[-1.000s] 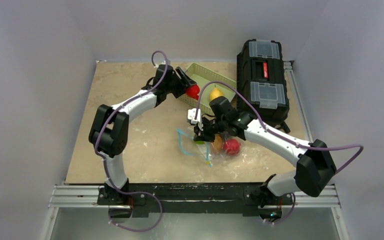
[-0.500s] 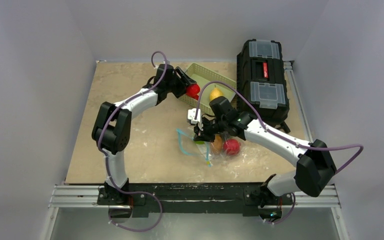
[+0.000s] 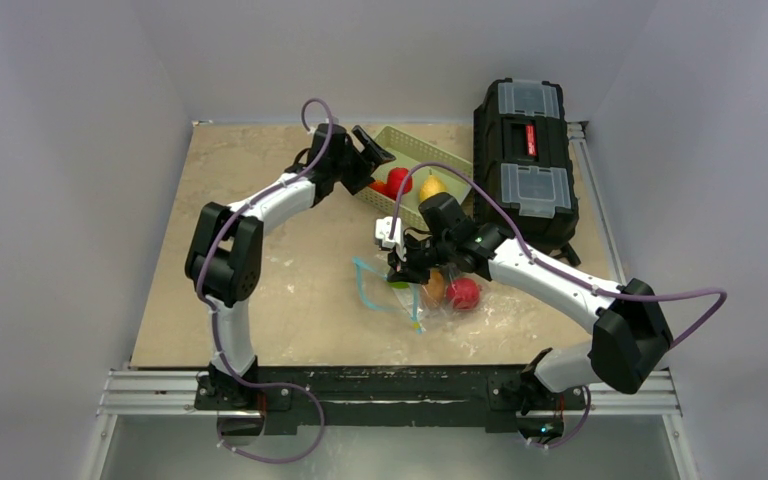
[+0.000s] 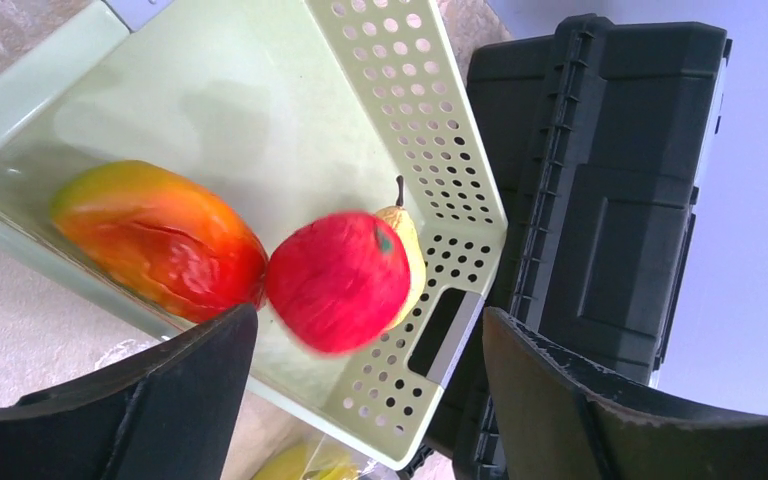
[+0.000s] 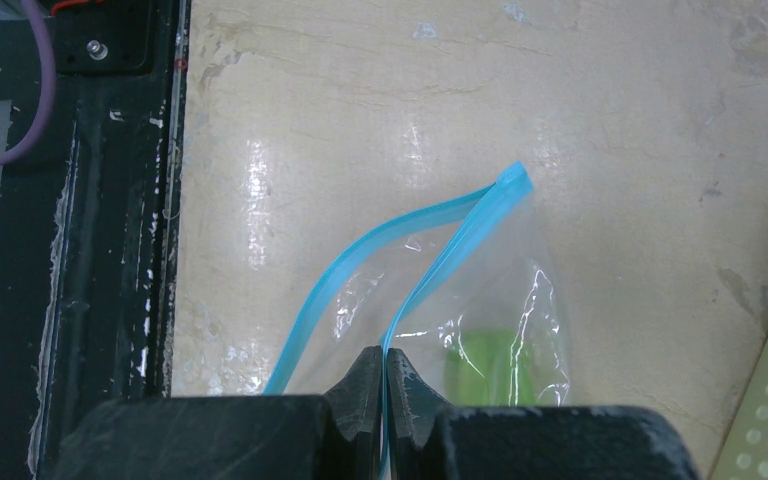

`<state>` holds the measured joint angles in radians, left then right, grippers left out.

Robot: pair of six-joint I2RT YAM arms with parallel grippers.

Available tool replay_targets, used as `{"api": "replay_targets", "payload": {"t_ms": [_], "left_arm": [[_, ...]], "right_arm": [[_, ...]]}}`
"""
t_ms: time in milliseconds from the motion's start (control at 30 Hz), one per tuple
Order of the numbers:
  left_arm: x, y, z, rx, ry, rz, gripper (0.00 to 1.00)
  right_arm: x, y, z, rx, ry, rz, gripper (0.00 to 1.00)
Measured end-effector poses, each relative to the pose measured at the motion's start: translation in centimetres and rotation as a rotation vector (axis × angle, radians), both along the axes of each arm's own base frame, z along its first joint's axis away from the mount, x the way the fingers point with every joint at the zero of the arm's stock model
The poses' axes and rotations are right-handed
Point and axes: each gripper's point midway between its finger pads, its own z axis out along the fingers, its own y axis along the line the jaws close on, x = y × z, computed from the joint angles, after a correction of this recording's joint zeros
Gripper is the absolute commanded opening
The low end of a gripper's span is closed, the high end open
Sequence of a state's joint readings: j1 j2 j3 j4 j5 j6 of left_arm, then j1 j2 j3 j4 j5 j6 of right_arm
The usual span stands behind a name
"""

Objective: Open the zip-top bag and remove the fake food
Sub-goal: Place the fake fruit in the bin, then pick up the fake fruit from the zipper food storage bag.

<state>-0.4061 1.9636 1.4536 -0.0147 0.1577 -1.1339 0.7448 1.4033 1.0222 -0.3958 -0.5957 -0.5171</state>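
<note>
The left end effector (image 4: 368,322) hangs over the pale green basket (image 4: 260,90) with its fingers spread wide and nothing between them. Just below it, free of both fingers, is a red apple (image 4: 338,282), its lower edge blurred, so I cannot tell whether it is resting on the basket floor. It sits against a yellow pear (image 4: 407,245) on one side and close to an orange-red mango (image 4: 160,250) on the other, all inside the basket. A black toolbox (image 4: 610,200) stands right beside the basket's perforated wall.

The right end effector (image 5: 382,385) has its fingers pressed together, pinching one lip of the teal zip strip (image 5: 449,262). The other lip curves away from it, so the mouth of the zip-top bag (image 5: 505,300) gapes. The bag rests on the bench (image 5: 610,130) with its mouth held up, near the middle, just on the near side of the basket. Through the clear plastic a green piece (image 5: 490,365) shows close to the pinching fingers, and from above an orange fruit (image 3: 433,288) and a red fruit (image 3: 463,293) lie side by side inside the bag, beneath the right arm.
</note>
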Motion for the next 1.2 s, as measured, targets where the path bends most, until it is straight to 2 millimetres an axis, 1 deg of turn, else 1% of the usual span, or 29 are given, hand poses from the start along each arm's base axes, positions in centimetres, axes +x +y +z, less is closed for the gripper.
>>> {"api": "replay_targets", "payload": {"t_ms": [433,500,567,667,700,800,900,1033,1200], "left_arm": [[0.1,0.0,0.4,0.012,-0.018,-0.017,0.91],[-0.1,0.2,0.7,0.031,-0.034,-0.025,0.92],[-0.6,0.6,1.3,0.054,-0.060,-0.035,0.94],[-1.8,1.4,2.9,0.086,-0.113,-0.050,0.96],[-2.6,1.9,3.7,0.100,-0.146,-0.055,0.98],[-4.2,3.0,5.4,0.124,-0.219,-0.062,0.99],[-6.3,4.3,6.3,0.155,-0.289,-0.072,1.00],[-8.7,5.8,6.2,0.195,-0.346,-0.078,1.00],[-12.5,7.8,4.7,0.231,-0.383,-0.082,1.00]], "right_arm": [[0.0,0.0,0.0,0.000,-0.001,0.000,0.00],[0.0,0.0,0.0,0.000,0.000,0.000,0.00],[0.0,0.0,0.0,0.000,0.000,0.000,0.00],[0.0,0.0,0.0,0.000,0.000,0.000,0.00],[0.0,0.0,0.0,0.000,-0.001,0.000,0.00],[0.0,0.0,0.0,0.000,-0.001,0.000,0.00],[0.0,0.0,0.0,0.000,-0.001,0.000,0.00],[0.0,0.0,0.0,-0.001,-0.001,-0.001,0.00],[0.0,0.0,0.0,-0.001,-0.001,-0.001,0.00]]}}
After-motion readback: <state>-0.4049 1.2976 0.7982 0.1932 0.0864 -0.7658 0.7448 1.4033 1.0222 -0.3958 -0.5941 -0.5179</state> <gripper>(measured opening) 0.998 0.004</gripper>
